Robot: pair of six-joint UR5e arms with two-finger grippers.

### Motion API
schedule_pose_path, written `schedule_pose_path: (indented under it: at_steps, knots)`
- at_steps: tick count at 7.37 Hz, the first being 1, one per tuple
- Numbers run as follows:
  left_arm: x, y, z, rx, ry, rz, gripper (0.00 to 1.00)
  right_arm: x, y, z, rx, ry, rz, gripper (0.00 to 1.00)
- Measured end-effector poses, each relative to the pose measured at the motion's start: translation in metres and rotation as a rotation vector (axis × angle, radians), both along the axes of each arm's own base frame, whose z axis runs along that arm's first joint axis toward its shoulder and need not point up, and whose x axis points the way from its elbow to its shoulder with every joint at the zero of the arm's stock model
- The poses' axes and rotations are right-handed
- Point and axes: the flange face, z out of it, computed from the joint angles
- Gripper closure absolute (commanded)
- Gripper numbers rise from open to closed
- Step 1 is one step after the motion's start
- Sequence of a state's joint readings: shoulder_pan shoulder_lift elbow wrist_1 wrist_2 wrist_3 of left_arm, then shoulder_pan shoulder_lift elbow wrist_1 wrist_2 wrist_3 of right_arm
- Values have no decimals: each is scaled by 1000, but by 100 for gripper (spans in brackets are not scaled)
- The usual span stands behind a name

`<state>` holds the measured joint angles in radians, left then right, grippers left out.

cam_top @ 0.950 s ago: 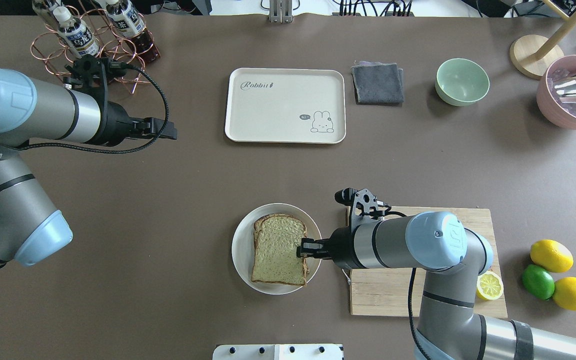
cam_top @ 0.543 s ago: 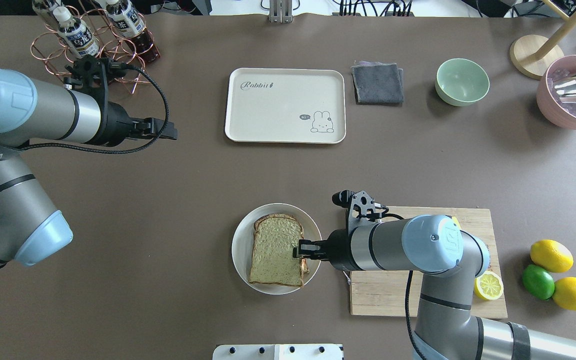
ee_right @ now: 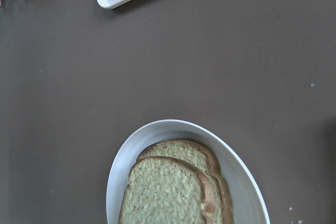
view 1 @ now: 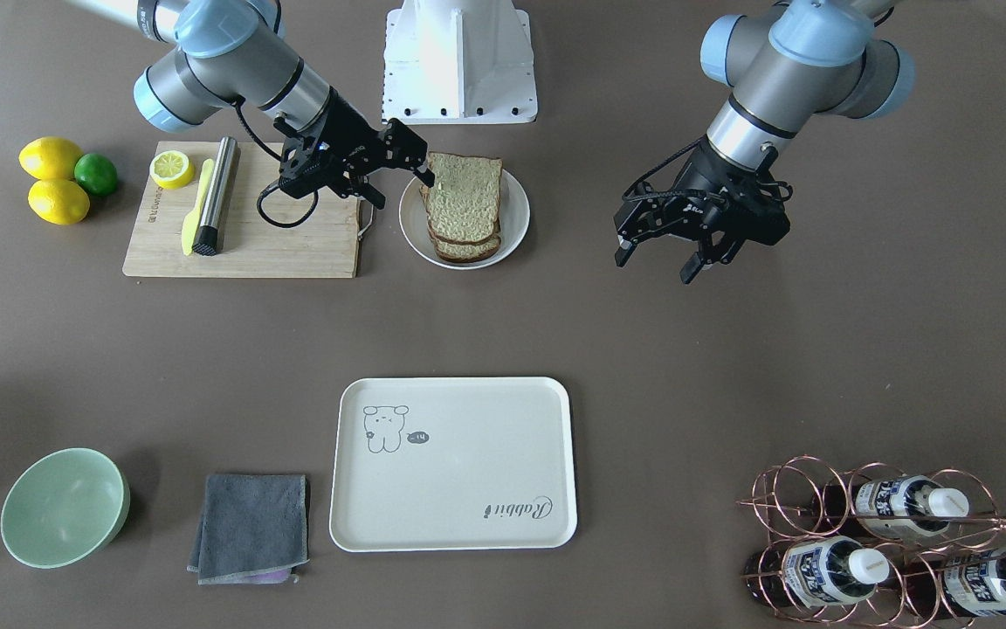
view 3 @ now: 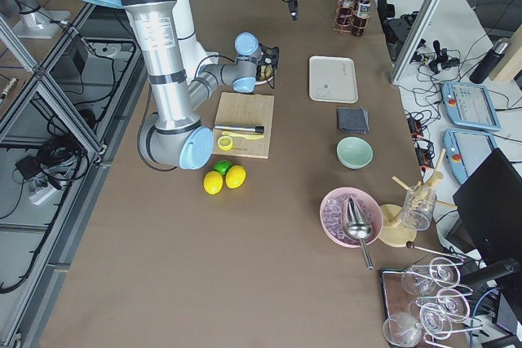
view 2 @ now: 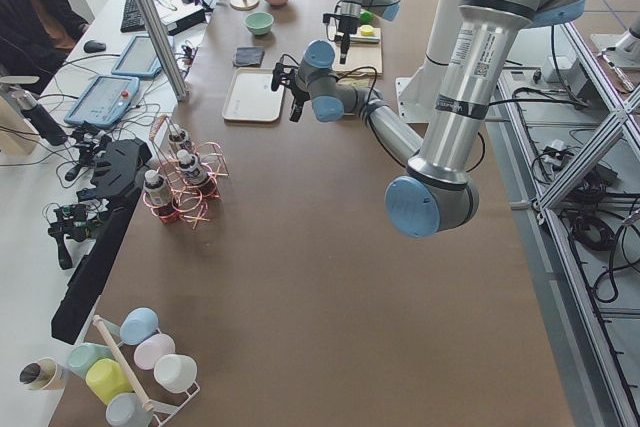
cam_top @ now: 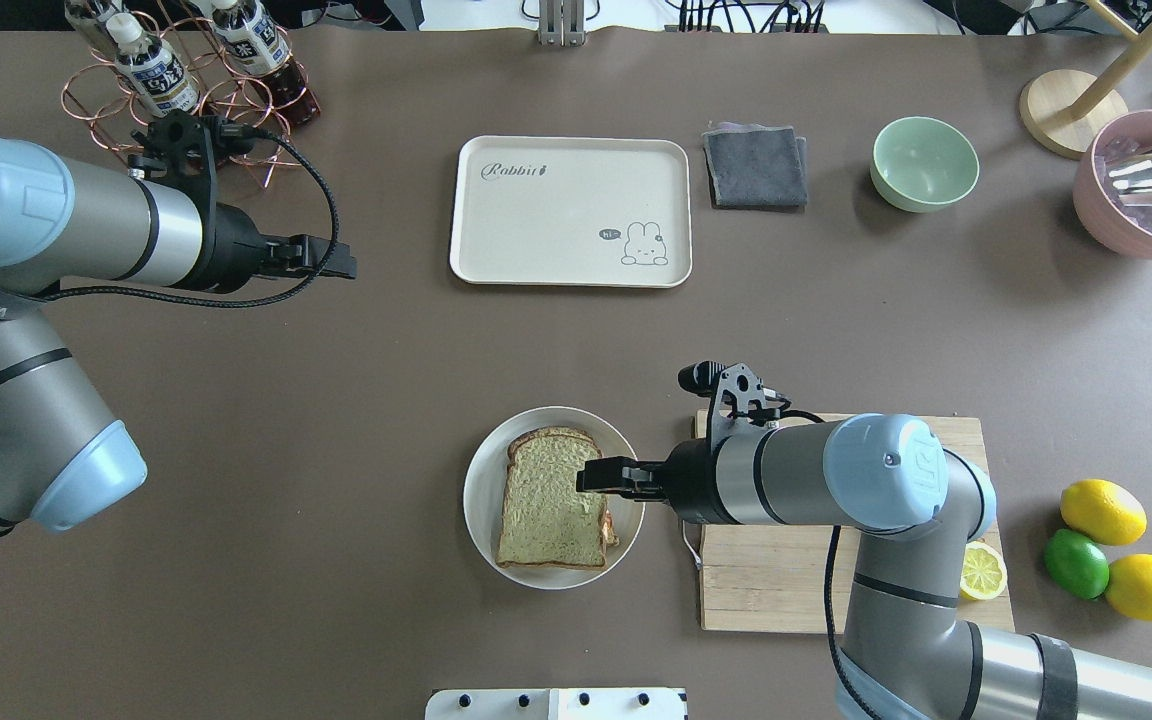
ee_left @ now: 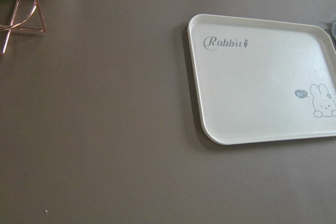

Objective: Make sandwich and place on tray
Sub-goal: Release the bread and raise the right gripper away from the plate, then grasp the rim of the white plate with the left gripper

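Your right gripper hangs unclenched, gripping nothing, over the right edge of the one sandwich. Its two slices sit stacked on the single white plate, near the robot. Farther off at left, the left gripper hovers with fingers spread and empty. The one tray lies to its right, well apart.

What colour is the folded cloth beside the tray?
Dark grey; the cloth shows best in the front-facing view.
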<state>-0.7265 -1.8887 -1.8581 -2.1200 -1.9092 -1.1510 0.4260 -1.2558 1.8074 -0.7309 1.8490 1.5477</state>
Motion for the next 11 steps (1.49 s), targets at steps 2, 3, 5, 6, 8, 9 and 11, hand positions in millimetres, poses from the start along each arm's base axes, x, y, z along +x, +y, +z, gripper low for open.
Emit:
schedule_pose_path:
  at_steps: [2, 3, 5, 6, 8, 9, 11]
  knots:
    - [23, 23, -9, -48, 73, -12, 3, 40, -35, -7, -50, 49, -1, 1]
    - [40, 39, -12, -68, 95, -27, 3, 61, -52, -4, -74, 68, 5, 1]
    - [74, 74, -21, -79, 118, -51, 3, 99, -81, 20, -97, 114, 26, 1]
    - [89, 91, -23, -92, 126, -56, 13, 115, -93, 29, -92, 142, 23, 1]
    - [122, 131, -21, -95, 121, -55, 31, 137, -105, 48, -77, 186, 21, 1]
    - [135, 149, -17, -101, 116, -51, 37, 143, -107, 55, -70, 199, 22, 1]
    - [159, 183, -10, -103, 103, -49, 44, 149, -109, 64, -64, 214, 25, 1]
